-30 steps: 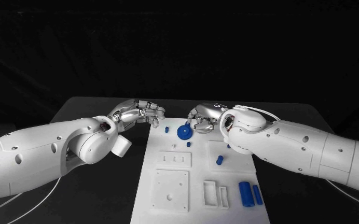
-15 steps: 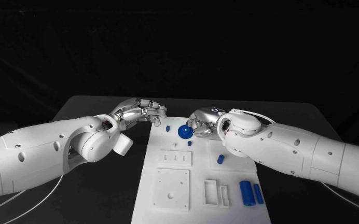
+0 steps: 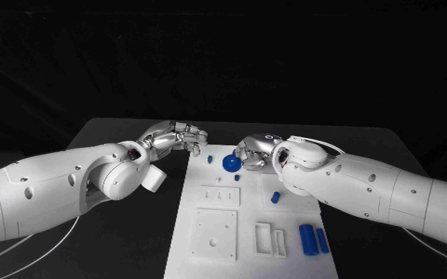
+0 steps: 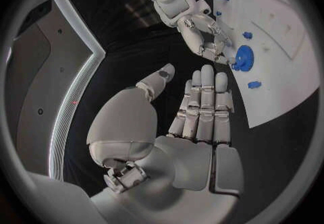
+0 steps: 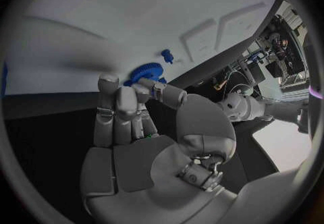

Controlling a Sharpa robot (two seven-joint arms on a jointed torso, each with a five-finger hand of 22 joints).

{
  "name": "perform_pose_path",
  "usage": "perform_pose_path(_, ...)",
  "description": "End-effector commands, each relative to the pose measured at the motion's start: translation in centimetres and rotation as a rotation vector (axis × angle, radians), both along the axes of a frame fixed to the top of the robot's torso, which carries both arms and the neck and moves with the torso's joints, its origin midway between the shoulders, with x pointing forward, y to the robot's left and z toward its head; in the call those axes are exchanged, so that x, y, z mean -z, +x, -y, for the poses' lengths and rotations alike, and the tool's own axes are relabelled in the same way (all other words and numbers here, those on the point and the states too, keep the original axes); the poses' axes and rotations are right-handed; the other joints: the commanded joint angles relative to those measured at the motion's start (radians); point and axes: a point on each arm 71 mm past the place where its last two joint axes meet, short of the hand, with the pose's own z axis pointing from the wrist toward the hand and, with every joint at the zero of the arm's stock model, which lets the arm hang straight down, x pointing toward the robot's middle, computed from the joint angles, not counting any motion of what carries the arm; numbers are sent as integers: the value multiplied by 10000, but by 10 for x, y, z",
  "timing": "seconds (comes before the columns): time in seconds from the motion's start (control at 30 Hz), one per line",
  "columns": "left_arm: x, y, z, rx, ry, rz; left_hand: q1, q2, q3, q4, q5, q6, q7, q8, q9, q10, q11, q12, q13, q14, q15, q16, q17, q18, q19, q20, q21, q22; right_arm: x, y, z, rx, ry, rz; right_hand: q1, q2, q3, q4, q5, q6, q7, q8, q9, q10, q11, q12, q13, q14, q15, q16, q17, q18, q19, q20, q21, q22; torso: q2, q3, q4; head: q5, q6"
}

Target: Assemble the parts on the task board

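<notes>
Right hand at the blue gear, far end of the task board

Centre of head view: right hand curled over the blue gear, fingertips at its rim; pinched or merely touched, cannot tell. Probably steadying it for seating on the task board. Left of it, left hand hovering off the board's upper-left corner, fingers straight and pressed together, holding nothing, seemingly kept clear. Lower right of the board: two blue cylinders lying loose, likely awaiting their turn.
</notes>
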Motion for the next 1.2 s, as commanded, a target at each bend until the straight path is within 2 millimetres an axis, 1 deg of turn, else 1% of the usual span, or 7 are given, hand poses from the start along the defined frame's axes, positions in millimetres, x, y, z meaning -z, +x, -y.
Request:
perform_pose_path(0.03, -2, 0, 1, 143, -44, 82, 22, -1, 47, 9, -4, -73, 16, -40, 9, 57, 45, -33, 16, -1, 52, -33, 14, 190, -23, 34, -68, 14, -5, 0, 4, 49, 427, 625, -33, 54, 10, 1, 28, -52, -20, 40, -11, 18, -30, -4, 8, -2, -73, 31, 13, 165, 37, -24, 32, 194, -3, 1, -10, 13, -1)
perform_pose_path(0.2, -2, 0, 0, 125, -38, 85, 24, -2, 47, 9, -5, -73, 16, -41, 10, 58, 44, -37, 18, -1, 52, -35, 16, 191, -23, 34, -69, 15, -13, -2, 15, -148, 1979, 1013, -24, -11, -1, 5, 54, -30, -13, 73, -2, 31, -25, 7, 7, 21, -72, 63, 41, 165, 60, -50, 41, 190, -6, -6, 1, -23, 8)
perform_pose_path(0.3, -1, 1, -2, 48, -21, 92, 26, -3, 47, 8, -5, -73, 16, -42, 10, 59, 44, -38, 19, 0, 52, -36, 17, 191, -23, 34, -70, 16, -18, -4, 23, -107, 2804, 1315, 100, -227, -326, 80, 598, -66, -20, 131, 13, 47, -33, 18, -5, 41, -83, 80, 54, 165, 136, -134, 53, 173, -7, 2, -15, -1, 23)
perform_pose_path(0.5, -2, 0, -3, 54, -28, 91, 31, -3, 49, 6, -5, -72, 15, -42, 11, 60, 44, -41, 21, 0, 52, -38, 19, 192, -22, 33, -72, 17, -27, -5, 43, 117, 3379, 1269, 406, -1083, -1525, 119, 797, -251, 226, 163, 28, 86, 173, 38, -18, 46, 104, 46, 23, 165, 217, -207, 65, 177, -21, -2, -37, -69, 77)
perform_pose_path(0.63, -1, 0, -3, 82, -28, 71, 33, -5, 49, 4, -6, -72, 15, -43, 12, 61, 44, -43, 22, 0, 52, -39, 20, 192, -23, 33, -72, 18, -27, -5, 60, 88, 3552, 620, 553, -1627, -2677, 54, -199, -164, 356, 270, 85, 56, 319, 50, -18, 27, 238, 8, -12, 165, 192, -224, 43, 166, -22, 3, -40, -151, 95)
perform_pose_path(0.8, -2, -1, -3, 61, -31, 83, 34, -4, 44, 11, -16, -63, 14, -49, 25, 305, -57, 58, 102, -2, 55, -60, 37, 188, -24, 37, -88, 30, -28, -6, 93, 219, 3764, 216, 884, -1692, -3798, -68, -671, 91, 512, 423, 133, -65, 469, 69, -9, -63, 389, -69, -55, 165, 51, -184, -37, 166, -15, 24, -31, -261, 126)
perform_pose_path(1.2, -1, -1, -5, 61, -27, 59, 21, -17, 33, 18, -33, -52, 12, -48, 31, 284, -51, 32, 105, -1, 57, -70, 44, 186, -22, 39, -94, 35, -25, 2, 158, 998, 3613, -56, 1297, -1679, -5653, -138, 17, 273, 539, 440, 51, -228, 496, 99, -57, -201, 417, -152, -74, 165, -186, -97, -125, 191, 4, 35, -30, -395, 164)
